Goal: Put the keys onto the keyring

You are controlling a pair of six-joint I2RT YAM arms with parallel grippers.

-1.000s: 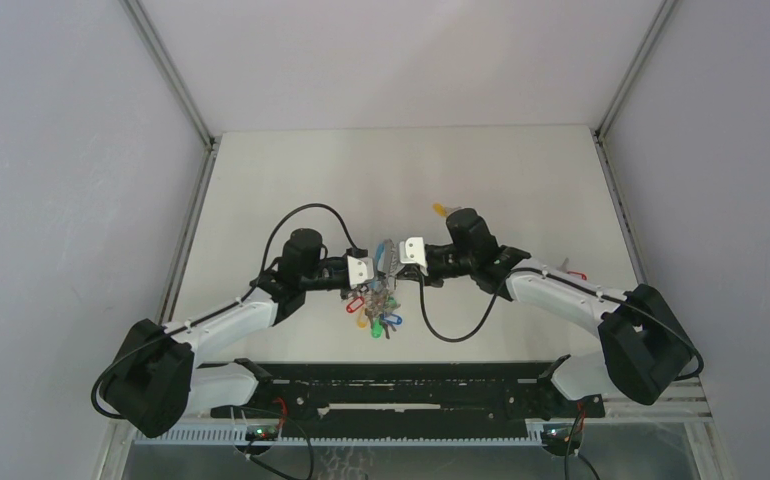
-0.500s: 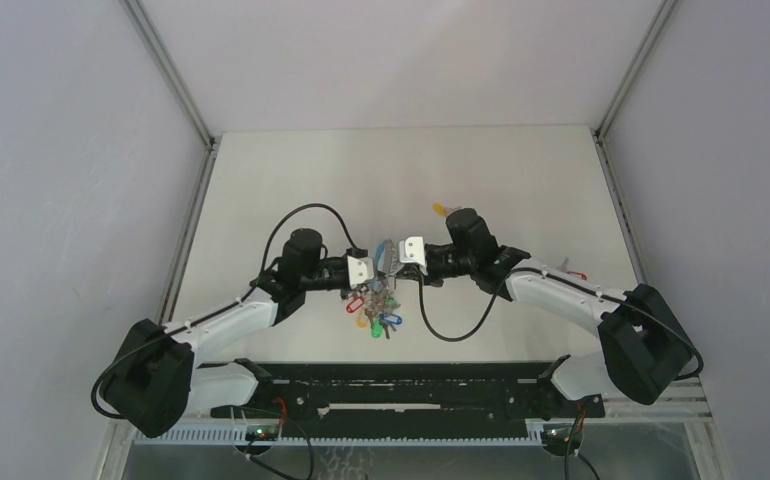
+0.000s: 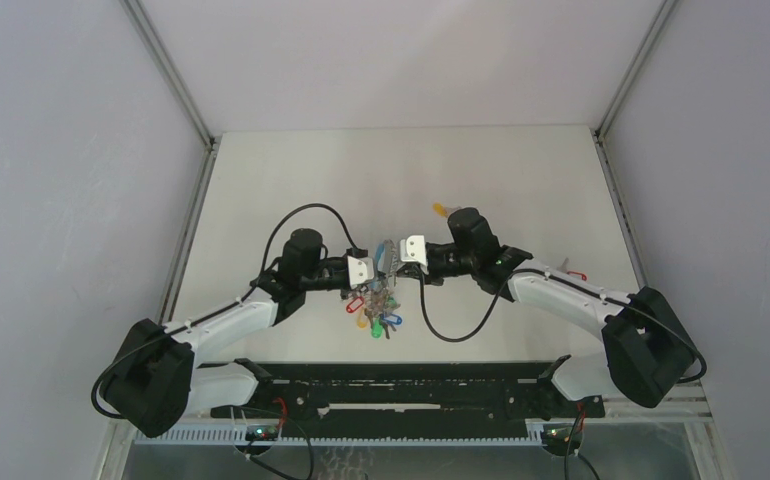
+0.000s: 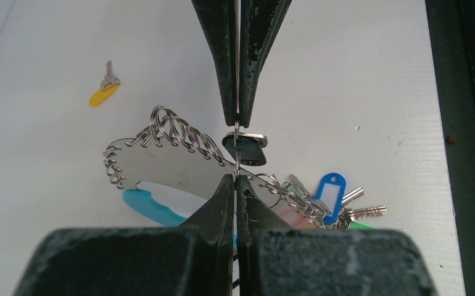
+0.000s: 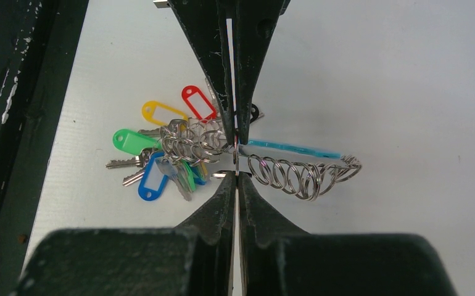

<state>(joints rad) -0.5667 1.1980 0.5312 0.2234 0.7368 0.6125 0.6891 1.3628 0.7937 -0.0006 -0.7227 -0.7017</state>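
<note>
Keyring [image 3: 373, 305] — from above, hangs above the white table [image 3: 291, 180] right between left claw [image 3: 374, 272] and right claw [image 3: 396, 256], set nose to nose over it. Leaves a yellow-tagged key [image 3: 441, 210] just beyond and a red-tagged key [image 3: 573, 273] beside the right arm.

From the left wrist: shows both claws clamped tight, apparently the left on the metal loop [image 4: 179, 131] and the right on the thin ring of a black-tagged key [image 4: 246, 151].

From the right wrist: shows the same pinch, with coloured tags [image 5: 155, 148] bunched aside and the light-blue band [image 5: 290, 148] behind.

Hold the loop steady and slide the ring along slowly — never twist, never loosen both grips together.
</note>
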